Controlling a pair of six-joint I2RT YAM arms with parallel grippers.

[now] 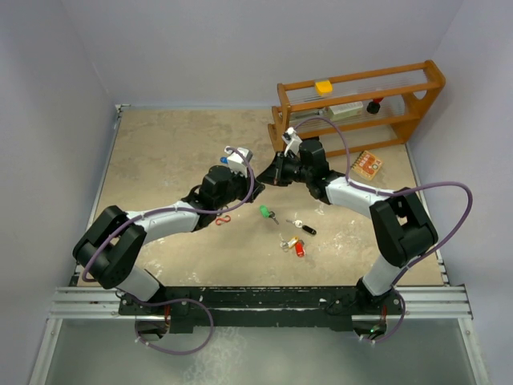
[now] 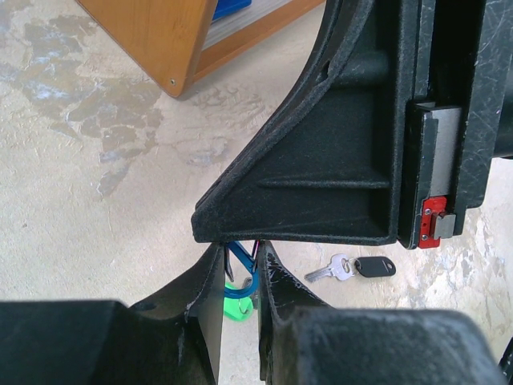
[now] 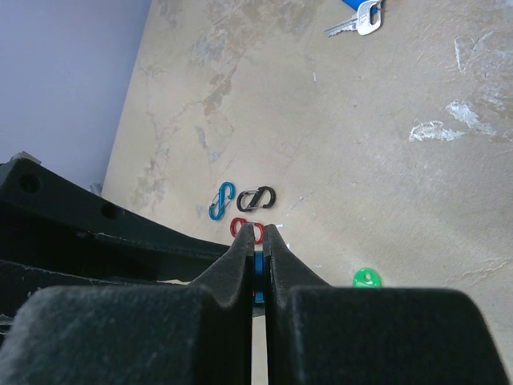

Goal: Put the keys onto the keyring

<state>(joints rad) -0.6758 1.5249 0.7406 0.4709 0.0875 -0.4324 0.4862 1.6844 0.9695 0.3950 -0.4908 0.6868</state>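
Note:
Both grippers meet above the middle of the table. My left gripper (image 2: 240, 250) is shut on a blue clip-shaped keyring (image 2: 244, 261), which spans the narrow gap between its fingers. My right gripper (image 3: 257, 230) is shut on the same blue keyring (image 3: 259, 273) from the opposite side. On the table lie a green-tagged key (image 1: 264, 212), a silver key (image 2: 333, 269) with a black tag (image 2: 374, 266), a yellow and a red-tagged key (image 1: 296, 246), and a blue-tagged key (image 3: 361, 16).
Blue (image 3: 221, 200), black (image 3: 256, 198) and red (image 3: 247, 228) S-shaped clips lie on the table under the left arm. A wooden rack (image 1: 361, 104) stands at the back right. An orange box (image 1: 367, 164) lies in front of the rack.

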